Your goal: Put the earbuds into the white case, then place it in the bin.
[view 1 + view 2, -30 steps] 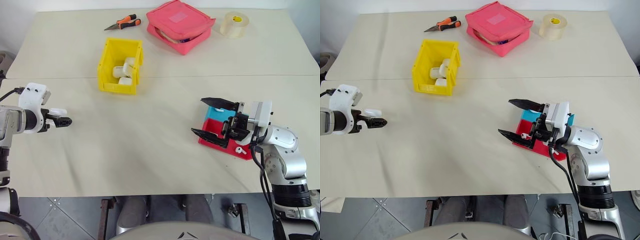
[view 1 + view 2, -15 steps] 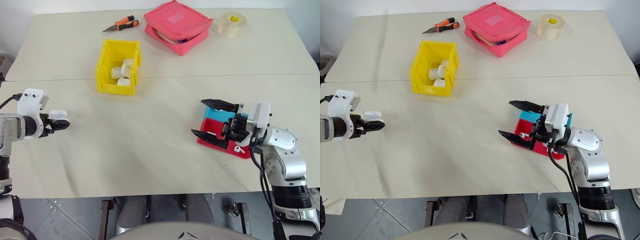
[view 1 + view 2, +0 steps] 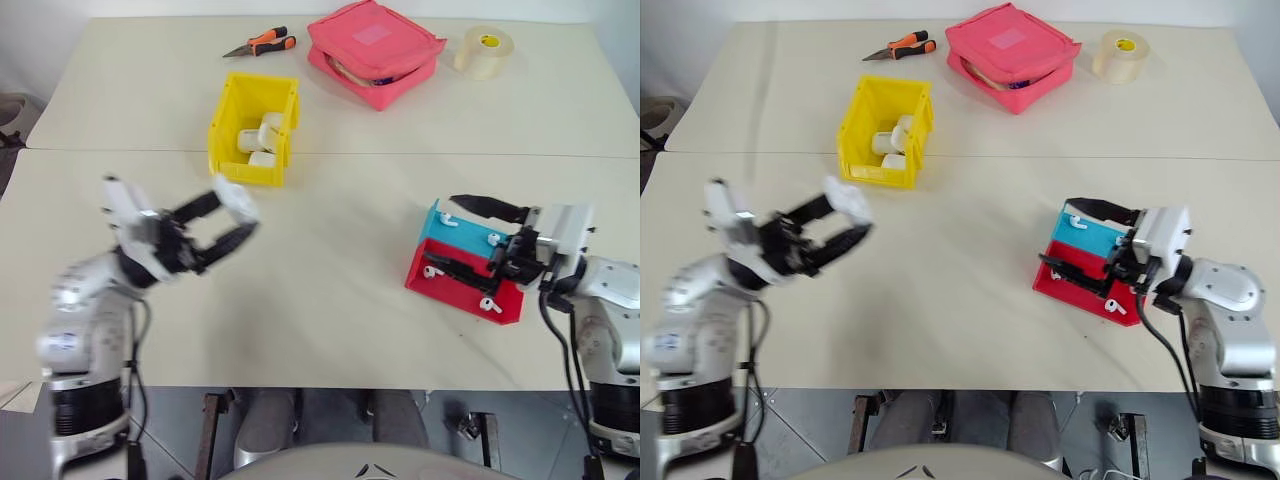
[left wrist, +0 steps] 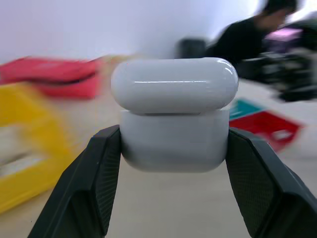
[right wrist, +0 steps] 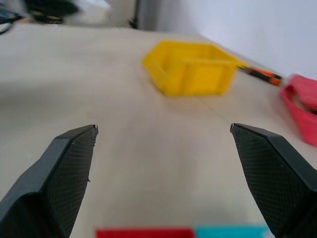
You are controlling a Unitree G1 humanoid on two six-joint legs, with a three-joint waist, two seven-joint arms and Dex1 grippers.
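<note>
Right now I have the small rounded glossy white plastic case point(image 4: 174, 114) pinched between the two black fingers of my left tool point(image 3: 222, 221), lid up, carried above the bare middle-left stretch of the cream desk point(image 3: 330, 290). That stretch below it gives me wide open surface toward the near edge and across to the right.

Tiny white stemmed earbuds point(image 3: 447, 220) lie scattered on the red-and-blue angled plastic tray point(image 3: 462, 278) near the desk's right side, some on the blue part, some on the red. My right tool point(image 3: 478, 238) hangs over that tray with its fingers spread wide, gripping nothing that I can see.

Further back, the bright yellow rectangular open-top plastic bin point(image 3: 254, 140) stands left of centre, astride the seam that crosses the desk, with several white cases already inside. Open desk separates it from my left tool.

Along the far edge sit orange-handled pliers point(image 3: 261, 43), a pink zippered fabric pouch point(image 3: 376, 51) and a roll of pale tape point(image 3: 483, 51), all well apart from both tools.
</note>
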